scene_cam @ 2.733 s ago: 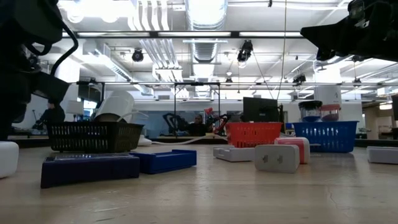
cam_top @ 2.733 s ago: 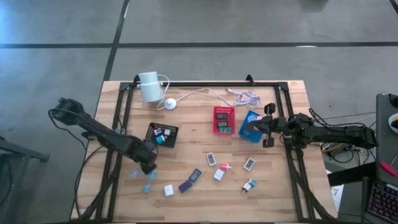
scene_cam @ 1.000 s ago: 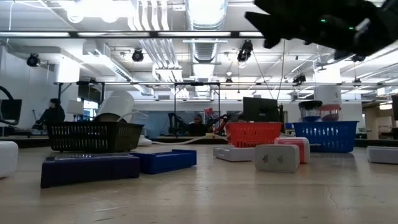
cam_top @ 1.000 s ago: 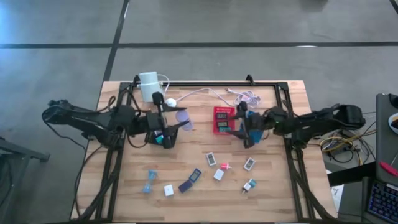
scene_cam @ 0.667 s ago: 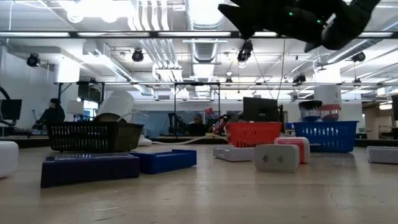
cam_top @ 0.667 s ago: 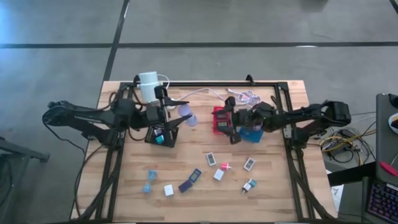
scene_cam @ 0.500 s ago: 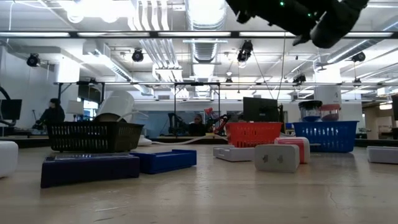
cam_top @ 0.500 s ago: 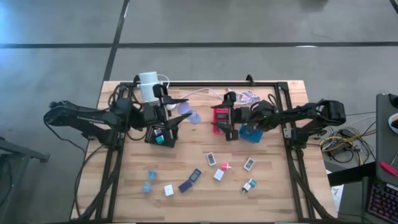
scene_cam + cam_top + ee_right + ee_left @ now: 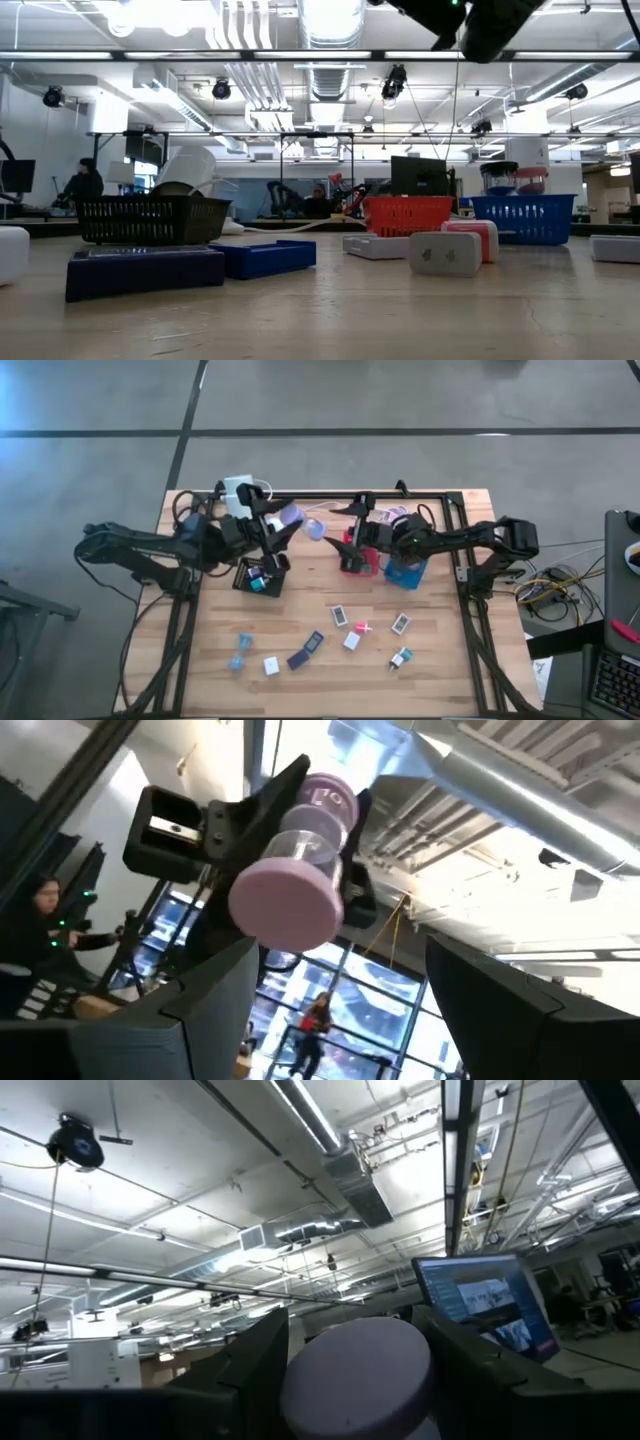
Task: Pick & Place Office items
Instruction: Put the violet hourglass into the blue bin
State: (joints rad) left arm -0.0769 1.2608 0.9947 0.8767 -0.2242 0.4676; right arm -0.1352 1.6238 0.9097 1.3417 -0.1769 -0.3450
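While the left gripper (image 9: pixel 283 525) clamps a clear spool with lilac end caps (image 9: pixel 300 860) above the desk (image 9: pixel 440 670), the right gripper (image 9: pixel 345 525) faces it, spread empty; a misjudged handover could drop the smooth plastic cylinder. Small boxy office items (image 9: pixel 347 640) lie below.

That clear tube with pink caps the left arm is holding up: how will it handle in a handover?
The tube looks like smooth clear plastic, so probably slippery across the left gripper fingers. Being round, it would likely roll if set down sideways. It seems small and hollow, so probably light. The right gripper stands open facing one cap.
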